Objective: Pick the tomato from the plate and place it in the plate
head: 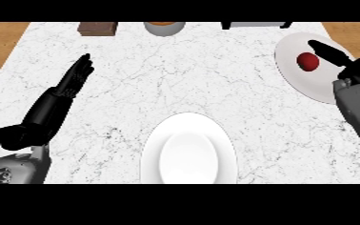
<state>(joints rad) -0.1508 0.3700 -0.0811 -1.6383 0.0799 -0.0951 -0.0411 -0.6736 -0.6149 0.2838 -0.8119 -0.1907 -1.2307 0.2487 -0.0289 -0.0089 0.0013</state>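
1. The tomato (307,61) lies on the plate (299,78) at the right edge of the surface (175,76), toward the far right corner. It sits on the plate's far half, away from the rim.
2. A second, bare plate (187,148) lies at the middle of the near edge; judging by the task, this is where the tomato goes.
3. The right hand (330,53) reaches over the right-edge plate, its dark fingers stretched out straight just beside the tomato on the outer side. It grips nothing; whether it touches the tomato cannot be told.
4. The left hand (76,78) rests open near the left edge, fingers straight and pointing toward the far side, holding nothing.
5. Handling, as a judgement: the tomato looks small, light, smooth and round, so it may roll or slip from the fingers. Its skin is likely soft, so a squeeze could bruise it. Holding it across its widest part, thumb opposite fingers, seems best.
6. The tomato looks nearly round, slightly longer toward the far edge; no stem shows, so which way it points cannot be told.
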